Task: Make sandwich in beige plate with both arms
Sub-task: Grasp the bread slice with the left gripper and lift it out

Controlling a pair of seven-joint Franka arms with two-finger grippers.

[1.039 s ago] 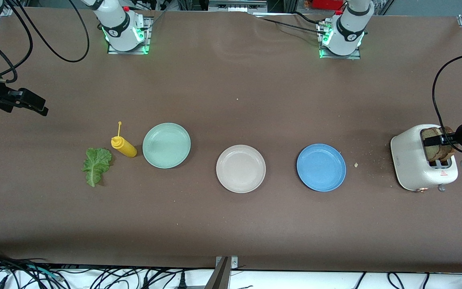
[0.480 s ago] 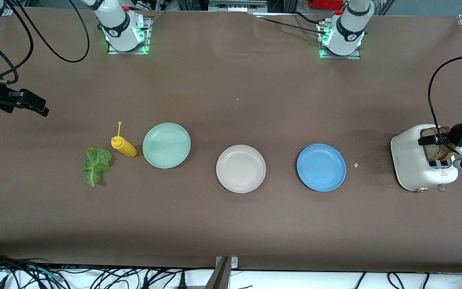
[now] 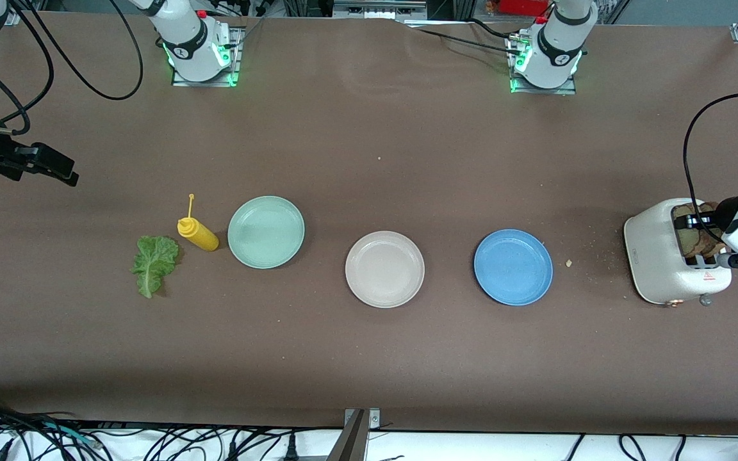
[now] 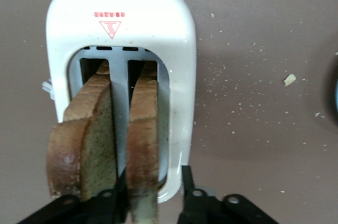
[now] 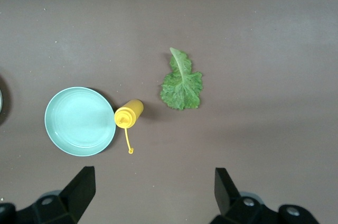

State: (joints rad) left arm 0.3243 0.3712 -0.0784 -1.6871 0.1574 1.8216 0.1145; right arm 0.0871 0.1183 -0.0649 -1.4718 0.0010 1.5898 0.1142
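Left end effector (image 4: 153, 203) is closing around one bread slice (image 4: 143, 145) in our toaster (image 3: 664, 259); right end effector (image 5: 153, 187) is waiting spread wide above the bench (image 3: 369, 160).

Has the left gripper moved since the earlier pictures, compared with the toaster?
Yes. The left gripper has shifted lower over the toaster, and its fingers are closing in around one bread slice standing in a slot.

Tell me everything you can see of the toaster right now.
The toaster is a glossy cream two-slot box with rounded corners and a red warning triangle on top. It stands at the left arm's end of the table among crumbs. Two brown bread slices stick up from its slots. The left gripper straddles one slice.
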